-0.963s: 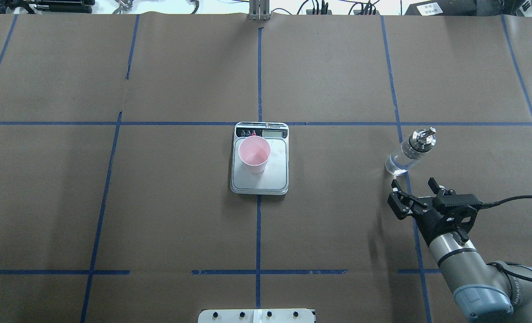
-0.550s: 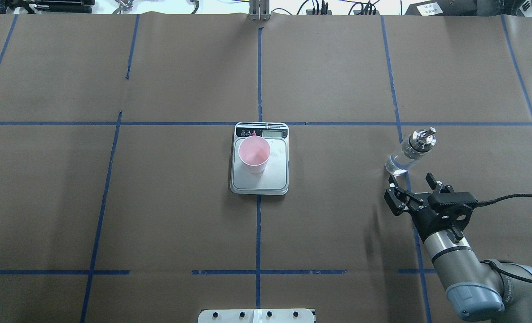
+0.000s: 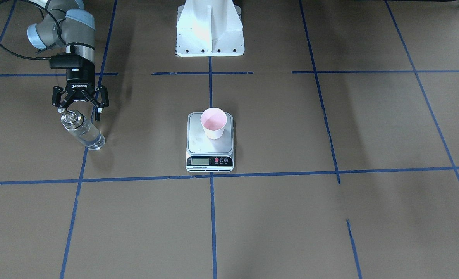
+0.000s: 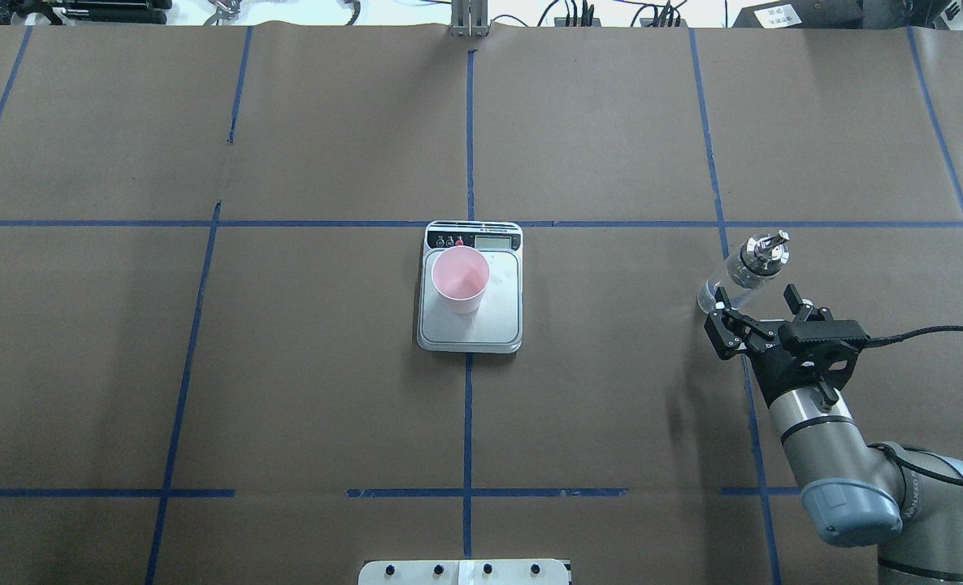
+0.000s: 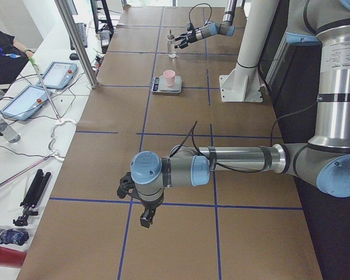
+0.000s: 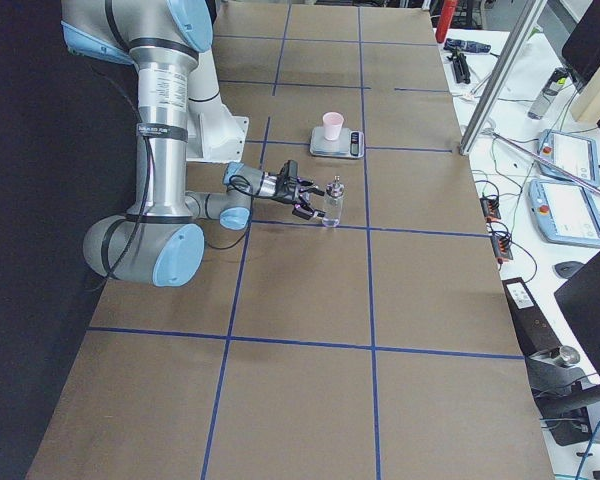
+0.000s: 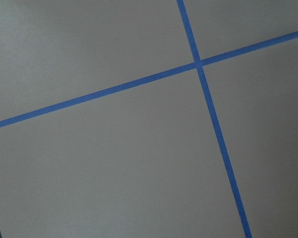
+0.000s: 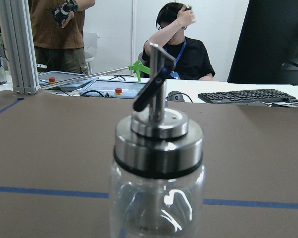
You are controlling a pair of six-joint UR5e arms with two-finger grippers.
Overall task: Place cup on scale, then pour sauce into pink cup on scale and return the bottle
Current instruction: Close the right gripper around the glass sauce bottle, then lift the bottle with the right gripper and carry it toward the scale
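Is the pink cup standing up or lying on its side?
Standing up. The cup sits on the scale, its round open mouth facing upward so you see the pink inside.

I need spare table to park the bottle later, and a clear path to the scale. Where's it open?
Open: the table between the scale and the bottle, and everything left of the scale in the overhead view. Crowded only around the bottle, where the open right gripper sits right at it, and on the scale, where the cup takes the platform's middle.

Cup: pale pink paper cup (image 4: 460, 280) on silver-grey rectangular scale (image 4: 499, 318).
Bottle: clear glass metal-capped bottle (image 4: 743, 275) well right of scale; right gripper (image 4: 753, 299) just beside it.
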